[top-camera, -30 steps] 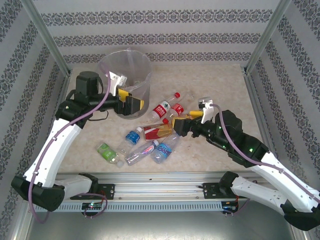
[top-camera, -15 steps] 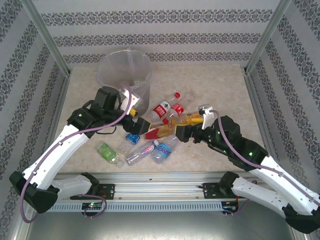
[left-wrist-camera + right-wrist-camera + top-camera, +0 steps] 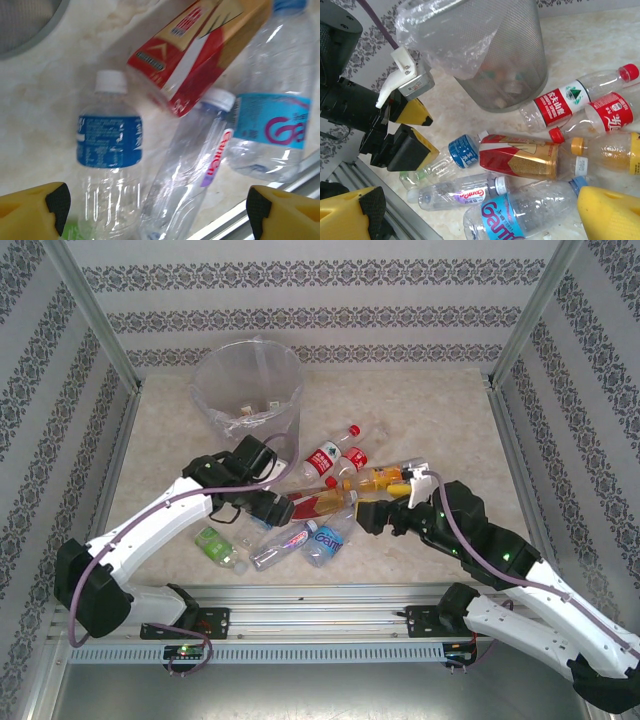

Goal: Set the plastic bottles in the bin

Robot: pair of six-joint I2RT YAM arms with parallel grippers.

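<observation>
Several plastic bottles lie in a heap in front of the bin [image 3: 248, 390]. My left gripper [image 3: 268, 506] hangs open over a blue-labelled bottle [image 3: 110, 150] and a clear pink-lettered one [image 3: 200, 175], holding nothing. A red-and-gold bottle [image 3: 200, 45] and a light-blue-labelled bottle [image 3: 272, 125] lie beside them. My right gripper [image 3: 362, 514] is open at the heap's right side, above the light-blue-labelled bottle [image 3: 520, 215]. Two red-labelled bottles [image 3: 565, 102] and an orange one [image 3: 610, 152] lie farther back. The bin [image 3: 490, 50] holds a few bottles in its bag.
A green-labelled bottle [image 3: 215, 545] lies apart at the near left. A metal rail [image 3: 320, 592] runs along the table's near edge, close to the heap. My left gripper [image 3: 405, 135] sits between the bin and the heap in the right wrist view.
My left arm has swung from the bin's rim down to the left side of the heap. My right gripper has drawn back slightly toward the near edge.
</observation>
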